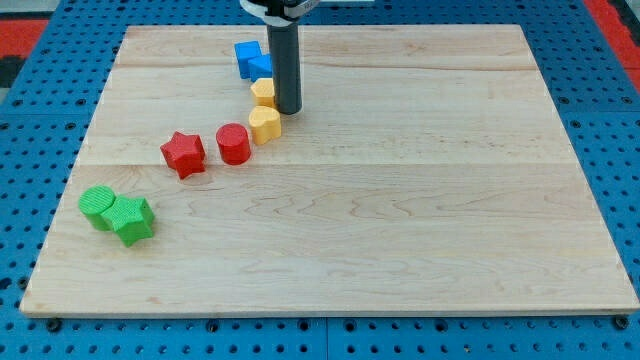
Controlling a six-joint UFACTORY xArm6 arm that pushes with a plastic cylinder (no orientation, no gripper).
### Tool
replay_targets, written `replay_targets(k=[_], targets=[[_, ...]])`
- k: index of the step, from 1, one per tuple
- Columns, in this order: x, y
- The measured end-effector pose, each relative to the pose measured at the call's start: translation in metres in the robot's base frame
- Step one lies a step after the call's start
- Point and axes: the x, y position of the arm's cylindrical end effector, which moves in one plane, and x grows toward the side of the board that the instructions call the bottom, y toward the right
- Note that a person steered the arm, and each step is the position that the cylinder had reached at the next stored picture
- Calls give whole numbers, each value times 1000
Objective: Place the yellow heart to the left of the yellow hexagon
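Two yellow blocks lie close together left of the board's middle, near the view's top. The upper one (262,92) looks like the yellow hexagon; the rod hides its right edge. The lower one (264,125) looks like the yellow heart. The hexagon sits just above the heart, almost touching it. My tip (288,109) rests on the board right beside the hexagon's right side and just above and right of the heart.
Blue blocks (251,60) sit just above the hexagon, touching it. A red cylinder (233,143) touches the heart's lower left, with a red star (183,153) left of it. A green cylinder (97,205) and green star (133,220) lie near the board's left edge.
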Motion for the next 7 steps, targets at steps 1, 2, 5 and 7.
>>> replay_targets(k=[1, 2, 5, 7], targets=[[13, 0], [37, 0], [74, 0], [77, -1]])
